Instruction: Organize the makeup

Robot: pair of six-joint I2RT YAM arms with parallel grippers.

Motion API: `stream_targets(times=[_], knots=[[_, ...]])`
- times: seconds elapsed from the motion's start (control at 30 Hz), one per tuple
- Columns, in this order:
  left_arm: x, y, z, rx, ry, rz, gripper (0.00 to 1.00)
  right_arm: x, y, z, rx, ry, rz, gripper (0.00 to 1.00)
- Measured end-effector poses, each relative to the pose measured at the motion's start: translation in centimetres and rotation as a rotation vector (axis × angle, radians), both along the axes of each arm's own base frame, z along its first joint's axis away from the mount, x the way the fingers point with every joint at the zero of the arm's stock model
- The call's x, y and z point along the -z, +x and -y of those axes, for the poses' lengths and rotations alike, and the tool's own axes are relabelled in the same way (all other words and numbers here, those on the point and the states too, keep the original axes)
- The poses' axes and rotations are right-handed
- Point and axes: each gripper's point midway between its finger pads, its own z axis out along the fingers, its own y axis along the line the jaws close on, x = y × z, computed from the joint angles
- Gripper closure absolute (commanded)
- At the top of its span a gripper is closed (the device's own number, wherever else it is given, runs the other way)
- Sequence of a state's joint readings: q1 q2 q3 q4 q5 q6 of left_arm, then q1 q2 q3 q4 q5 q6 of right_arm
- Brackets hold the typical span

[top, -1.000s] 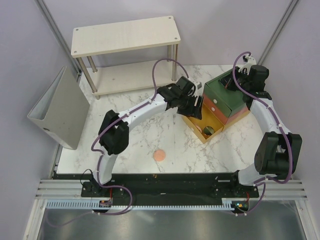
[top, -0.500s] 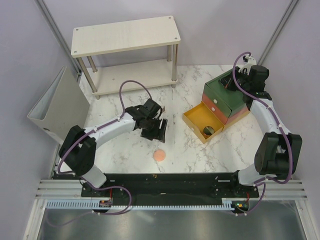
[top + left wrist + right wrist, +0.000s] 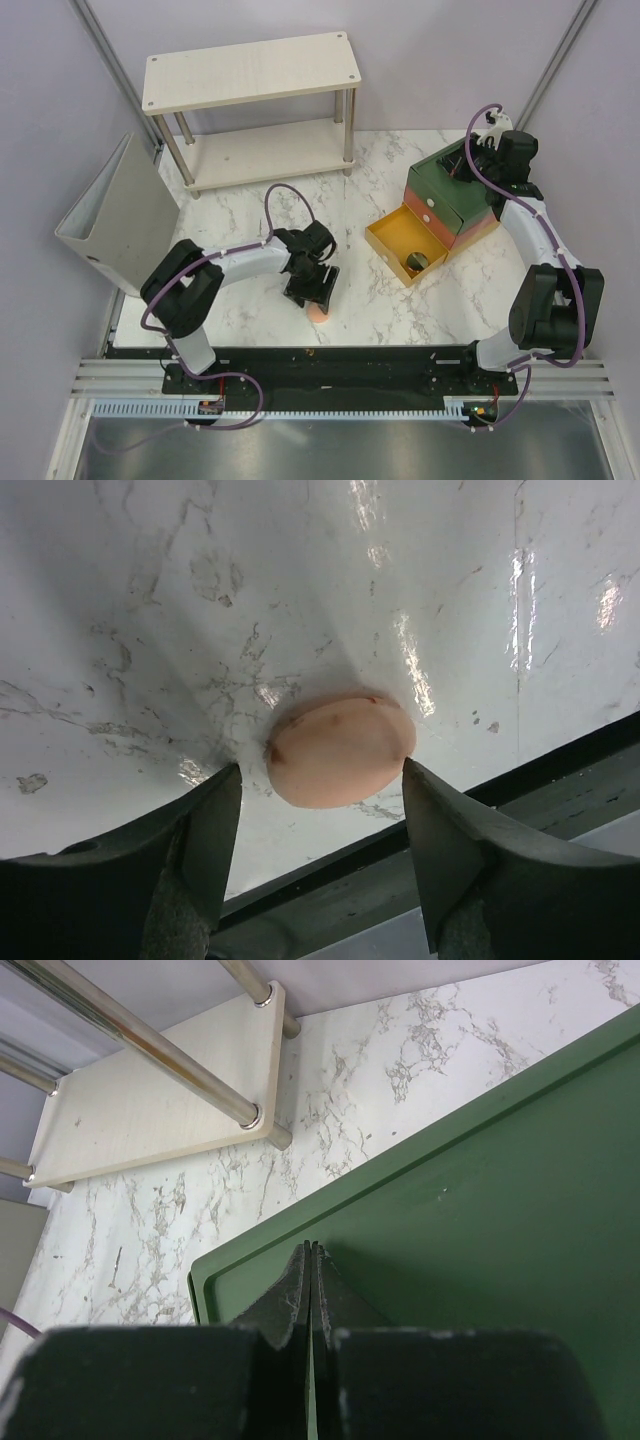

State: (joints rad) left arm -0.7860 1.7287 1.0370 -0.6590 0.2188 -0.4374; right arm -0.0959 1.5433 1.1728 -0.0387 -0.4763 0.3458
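Note:
A peach-pink disc [image 3: 340,750] lies flat on the marble table near its front edge. It also shows in the top view [image 3: 322,314], half under the gripper. My left gripper [image 3: 320,770] is open, low over the table, with one finger on each side of the disc and small gaps to both. In the top view the left gripper [image 3: 312,290] sits just behind the disc. My right gripper [image 3: 313,1250] is shut and empty, resting over the green top of the drawer box [image 3: 480,1210]. A round dark green item [image 3: 416,261] lies in the open yellow drawer [image 3: 390,240]. The other makeup is out of view.
The green-red-yellow drawer box [image 3: 450,195] stands at the right with its bottom drawer pulled out. A two-level wooden shelf [image 3: 250,70] stands at the back. A grey binder [image 3: 115,220] leans at the left. The black table rail [image 3: 420,820] runs just beyond the disc.
My left arm has swung from the open drawer back toward the table's front and come down around the peach disc. The right arm has not moved.

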Motion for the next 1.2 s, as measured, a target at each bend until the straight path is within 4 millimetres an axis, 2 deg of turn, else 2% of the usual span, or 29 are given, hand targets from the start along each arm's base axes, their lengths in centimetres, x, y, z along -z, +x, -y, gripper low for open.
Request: stream_targets(times=[0.1, 0.13, 0.2, 0.43, 0.5, 0.6, 0.87, 0.93, 1.03, 1.07, 1.1, 1.13, 1.2], knots=[[0.2, 0.0, 0.1, 0.009, 0.023, -0.006, 0.57, 0.0, 0.0, 0.0, 0.0, 0.0, 0.0, 1.0], [0.4, 0.1, 0.0, 0.012, 0.036, -0.003, 0.8, 0.0, 0.0, 0.0, 0.0, 0.0, 0.0, 1.0], [0.5, 0.2, -0.2, 0.011, 0.046, -0.003, 0.98, 0.0, 0.0, 0.0, 0.0, 0.0, 0.0, 1.0], [0.4, 0.1, 1.2, 0.045, 0.007, 0.007, 0.98, 0.0, 0.0, 0.0, 0.0, 0.001, -0.001, 1.0], [-0.3, 0.7, 1.9, 0.047, -0.011, 0.025, 0.98, 0.0, 0.0, 0.0, -0.001, 0.0, 0.0, 1.0], [-2.2, 2.4, 3.6, 0.045, -0.061, 0.075, 0.98, 0.0, 0.0, 0.0, -0.001, 0.001, 0.0, 1.0], [-13.0, 10.4, 13.0, 0.053, -0.352, 0.323, 0.98, 0.0, 0.0, 0.0, -0.002, 0.001, 0.0, 1.0], [-14.3, 12.0, 15.3, 0.059, -0.407, 0.342, 0.98, 0.0, 0.0, -0.1, -0.003, 0.001, 0.0, 1.0], [-14.5, 13.9, 18.3, 0.069, -0.457, 0.337, 0.98, 0.0, 0.0, 0.0, -0.003, 0.001, 0.0, 1.0], [-14.3, 14.4, 19.1, 0.072, -0.469, 0.334, 0.94, 0.0, 0.0, 0.0, -0.002, 0.001, 0.0, 1.0], [-13.9, 14.8, 19.9, 0.074, -0.477, 0.323, 0.84, 0.0, 0.0, -0.1, -0.003, 0.001, 0.0, 1.0], [-13.3, 15.2, 20.5, 0.075, -0.482, 0.311, 0.55, 0.0, 0.0, -0.1, -0.003, 0.001, 0.0, 1.0], [-12.2, 15.5, 21.2, 0.073, -0.482, 0.286, 0.39, 0.0, 0.0, 0.0, -0.002, 0.001, 0.0, 1.0]])
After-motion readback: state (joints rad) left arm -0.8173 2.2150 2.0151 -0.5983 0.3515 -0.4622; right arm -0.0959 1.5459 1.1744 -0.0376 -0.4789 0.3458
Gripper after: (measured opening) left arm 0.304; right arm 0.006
